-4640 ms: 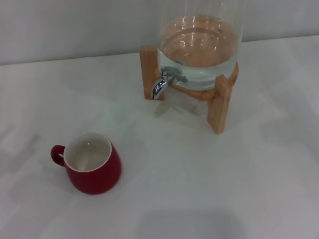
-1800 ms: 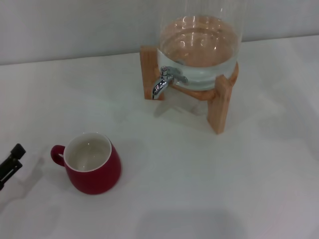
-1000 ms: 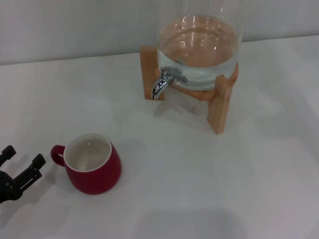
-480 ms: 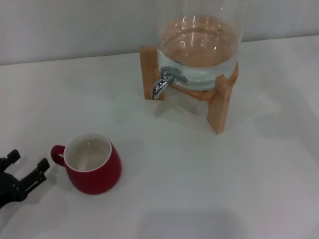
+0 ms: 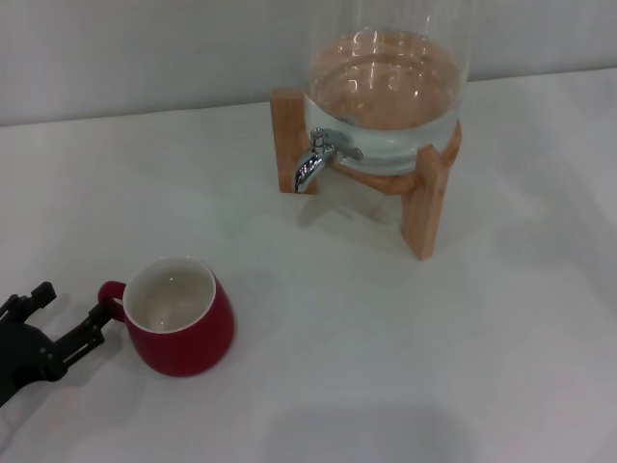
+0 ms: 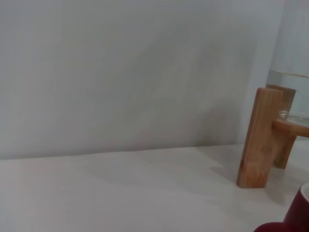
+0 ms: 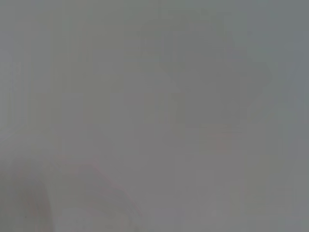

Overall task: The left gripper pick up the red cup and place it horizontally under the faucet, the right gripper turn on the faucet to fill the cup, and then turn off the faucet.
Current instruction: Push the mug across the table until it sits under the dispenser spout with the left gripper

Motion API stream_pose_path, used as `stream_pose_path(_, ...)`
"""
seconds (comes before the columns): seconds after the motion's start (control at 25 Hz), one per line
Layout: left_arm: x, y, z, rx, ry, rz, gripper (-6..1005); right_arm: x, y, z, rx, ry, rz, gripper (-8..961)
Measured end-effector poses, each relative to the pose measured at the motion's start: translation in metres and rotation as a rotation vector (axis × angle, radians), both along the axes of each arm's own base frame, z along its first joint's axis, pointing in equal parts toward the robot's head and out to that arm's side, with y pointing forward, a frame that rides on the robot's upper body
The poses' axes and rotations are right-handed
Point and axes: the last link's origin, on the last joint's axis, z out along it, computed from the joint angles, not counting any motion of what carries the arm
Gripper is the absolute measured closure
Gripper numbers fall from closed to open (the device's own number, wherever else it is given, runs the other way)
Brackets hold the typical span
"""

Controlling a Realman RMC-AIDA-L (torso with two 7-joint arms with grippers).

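The red cup [image 5: 181,316] stands upright on the white table at the front left, its white inside showing and its small handle [image 5: 109,294] pointing left. My left gripper [image 5: 69,302] is open at the left edge, its fingers [image 5: 99,316] close to the handle, one by it and one farther left. A sliver of the cup shows in the left wrist view [image 6: 295,217]. The chrome faucet [image 5: 318,160] sticks out from the glass dispenser [image 5: 386,87] at the back, far from the cup. My right gripper is out of view.
The dispenser sits on a wooden stand [image 5: 424,198] at the back centre, half filled with water. One wooden leg also shows in the left wrist view [image 6: 259,137]. A grey wall runs behind the white table [image 5: 386,347].
My left gripper came in from the left edge and moved right toward the cup's handle. The cup and the dispenser have not moved.
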Motion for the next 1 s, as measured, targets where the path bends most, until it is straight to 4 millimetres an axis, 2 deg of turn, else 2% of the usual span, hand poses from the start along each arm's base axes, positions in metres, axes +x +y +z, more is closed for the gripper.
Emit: stream_pose_path(1.0,0.007,0.017,-0.008,-0.026,0.027,0.001,152,0.001,-0.002,0.001,0.012,0.005,-0.002,232)
